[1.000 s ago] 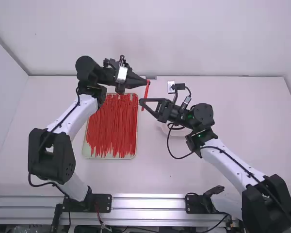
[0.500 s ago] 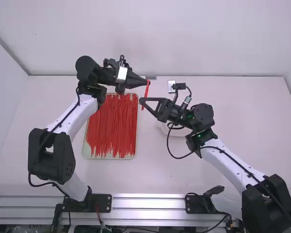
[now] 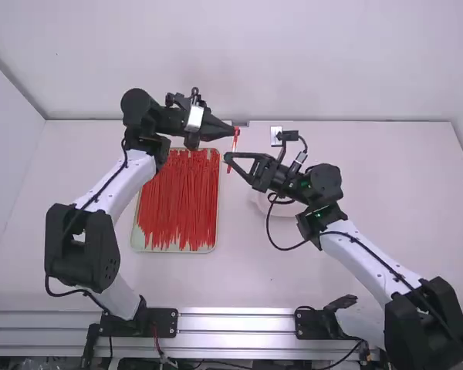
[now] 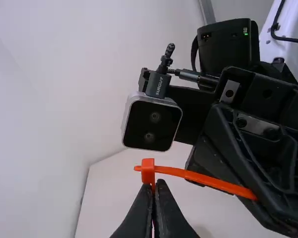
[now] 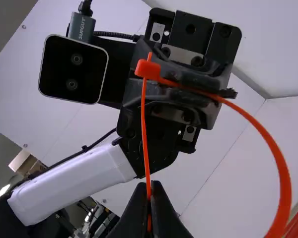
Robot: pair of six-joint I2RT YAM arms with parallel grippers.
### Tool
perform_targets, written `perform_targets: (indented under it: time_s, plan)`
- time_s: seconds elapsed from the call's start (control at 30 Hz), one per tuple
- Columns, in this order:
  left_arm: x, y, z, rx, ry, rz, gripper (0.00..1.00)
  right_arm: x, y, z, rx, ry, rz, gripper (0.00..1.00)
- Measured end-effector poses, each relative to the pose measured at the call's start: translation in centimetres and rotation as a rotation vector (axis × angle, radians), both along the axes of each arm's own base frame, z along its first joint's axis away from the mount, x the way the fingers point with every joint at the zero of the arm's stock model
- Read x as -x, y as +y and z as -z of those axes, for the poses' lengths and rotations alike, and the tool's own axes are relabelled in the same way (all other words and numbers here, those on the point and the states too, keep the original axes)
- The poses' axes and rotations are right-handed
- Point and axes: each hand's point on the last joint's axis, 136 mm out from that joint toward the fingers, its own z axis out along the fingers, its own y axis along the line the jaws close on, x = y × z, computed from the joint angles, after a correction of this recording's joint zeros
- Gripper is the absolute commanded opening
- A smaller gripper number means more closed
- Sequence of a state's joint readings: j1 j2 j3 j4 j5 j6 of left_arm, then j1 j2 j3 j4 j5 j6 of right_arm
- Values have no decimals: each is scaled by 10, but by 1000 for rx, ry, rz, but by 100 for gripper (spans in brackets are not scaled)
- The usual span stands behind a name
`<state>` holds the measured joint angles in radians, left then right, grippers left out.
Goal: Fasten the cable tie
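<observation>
While left end effector (image 4: 153, 184) pinches cable tie (image 4: 203, 178), right end effector (image 5: 150, 186) clamps its strap.

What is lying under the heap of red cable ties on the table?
A pale flat tray shows beneath the cable ties, at its near edge and corners. Its middle is covered by them.

A tray (image 3: 174, 249) of red ties (image 3: 177, 200) on the white table (image 3: 401, 169); beside it, perhaps a white bowl (image 3: 258, 204).
</observation>
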<state>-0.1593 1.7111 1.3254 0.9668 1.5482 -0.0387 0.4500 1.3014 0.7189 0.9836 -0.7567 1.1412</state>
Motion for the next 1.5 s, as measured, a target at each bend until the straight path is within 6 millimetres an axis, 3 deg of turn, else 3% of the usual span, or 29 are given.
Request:
perform_targets:
  time_s: [0.77,1.13,1.5]
  plan:
    - [7,-12,0,0,21,27,2,-4,-6,-5,-15,-16,18,0]
    - [9,-11,12,14,-7,14,2,-5,-12,-9,-21,-40,22,0]
    - [18,-9,5,51,-76,-4,1,-2,-13,-8,-10,-46,-2,0]
